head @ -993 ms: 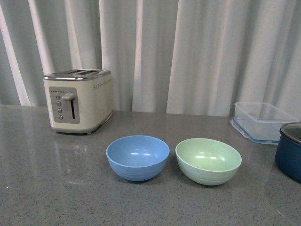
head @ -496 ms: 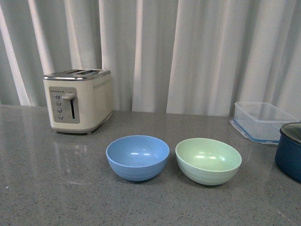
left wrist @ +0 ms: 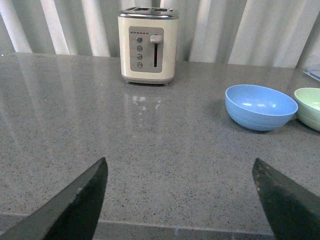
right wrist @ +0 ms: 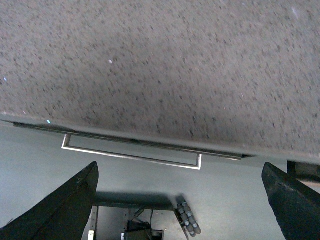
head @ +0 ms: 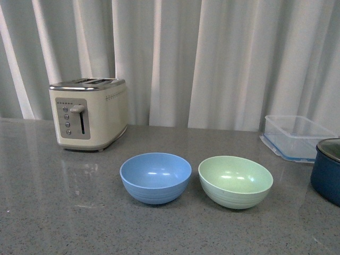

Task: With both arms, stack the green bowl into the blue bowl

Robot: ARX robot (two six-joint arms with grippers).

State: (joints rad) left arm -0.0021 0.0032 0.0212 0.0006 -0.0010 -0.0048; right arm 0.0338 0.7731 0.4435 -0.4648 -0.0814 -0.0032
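Note:
The pale green bowl (head: 235, 181) stands upright on the grey countertop, right of centre in the front view. Beside it on the left, a small gap apart, is the light blue bowl (head: 155, 177). Both bowls are empty. Neither arm shows in the front view. My left gripper (left wrist: 180, 167) is open over the counter's near edge, well short of the blue bowl (left wrist: 260, 106); the green bowl (left wrist: 309, 107) is cut off at that view's edge. My right gripper (right wrist: 180, 172) is open beyond the counter's front edge, with no bowl in its view.
A cream toaster (head: 88, 113) stands at the back left. A clear plastic container (head: 296, 137) and a dark navy pot (head: 326, 170) are at the right. White curtains hang behind. A metal drawer handle (right wrist: 131, 154) runs below the counter edge (right wrist: 150, 140).

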